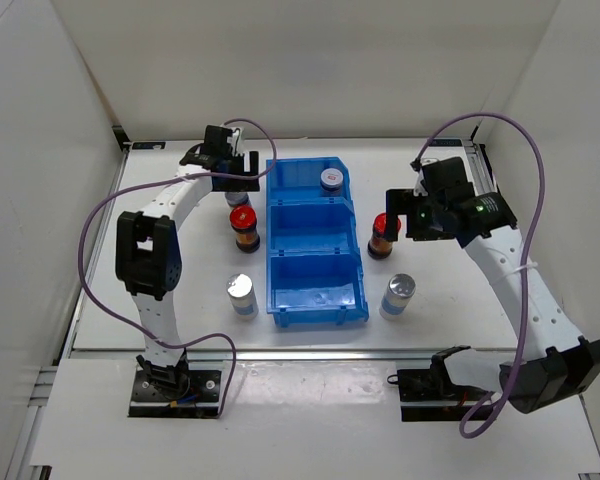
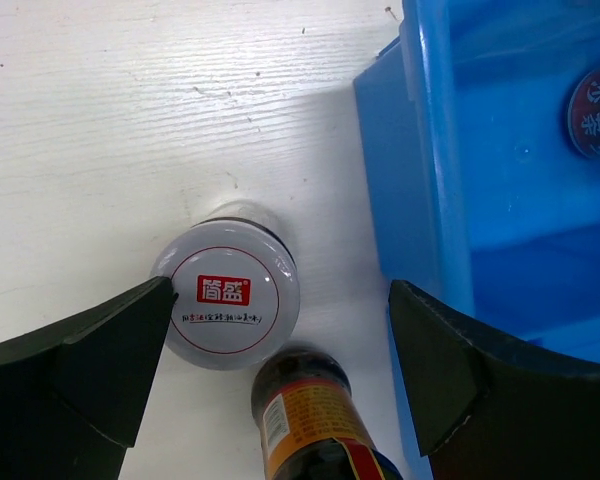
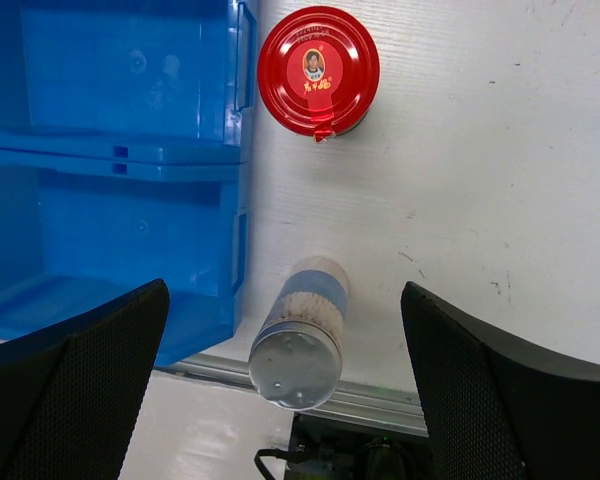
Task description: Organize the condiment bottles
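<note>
Now | white-lidded bottle (image 2: pixel 225 305), red logo | left claw (image 2: pixel 280 300) spread wide, empty | right claw (image 3: pixel 285 290) likewise

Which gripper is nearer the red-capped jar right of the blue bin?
Right. The right gripper is open, close beside the red-capped jar. The left gripper is across the blue bin, open around a white-lidded bottle.
</note>
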Tool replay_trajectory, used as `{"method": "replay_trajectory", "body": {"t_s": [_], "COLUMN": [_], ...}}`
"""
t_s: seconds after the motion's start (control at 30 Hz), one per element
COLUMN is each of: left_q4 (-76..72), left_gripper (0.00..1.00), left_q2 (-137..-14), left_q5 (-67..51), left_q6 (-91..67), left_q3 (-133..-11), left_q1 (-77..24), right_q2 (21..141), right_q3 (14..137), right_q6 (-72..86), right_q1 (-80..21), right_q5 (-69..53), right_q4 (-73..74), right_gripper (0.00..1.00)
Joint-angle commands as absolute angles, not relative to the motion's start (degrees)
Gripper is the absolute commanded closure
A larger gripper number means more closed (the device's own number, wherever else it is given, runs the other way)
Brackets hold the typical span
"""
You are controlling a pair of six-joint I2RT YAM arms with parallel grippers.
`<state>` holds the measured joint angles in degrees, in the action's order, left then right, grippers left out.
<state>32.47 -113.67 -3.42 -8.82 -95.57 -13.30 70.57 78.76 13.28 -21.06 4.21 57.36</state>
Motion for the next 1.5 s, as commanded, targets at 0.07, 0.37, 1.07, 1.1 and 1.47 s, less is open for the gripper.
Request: {"method": "replay_trajectory", "body": {"t_s": [0.07,0.37,1.07,1.1,1.47], "left_q4": [32.09,32.08,32.08,32.08,30.77], "left_gripper": [0.0,0.0,0.62,0.64,0.69], "left_q2": [-108.46,-108.28,-114.89,-113.66,-103.53], "left_q5": [-1.41,-1.31,-2.29,-0.46,1.68], "left_q6": [-9.76,-11.43,-11.25,-11.95,-14.51], "left_q3": [-94.22,-92.81,-97.56,-98.25,-113.89], "left_q1": [-13.54,-13.54,-11.87,-11.87,-18.18], "right_q2": [68.82,66.36,62.49,62.49,61.96], "right_q3": [77.08,75.41,74.27,73.75,72.07], "right_q6": [13.1,13.62,12.04,12.04,13.1], "right_q1": [-20.92,-20.92,-20.92,-20.92,-20.92], "right_q5": [2.56,1.49,2.02,2.02,0.44], "right_q4": [58.45,58.45,61.08,61.08,60.56], "right_gripper": [0.0,0.0,0.0,0.0,0.0]}}
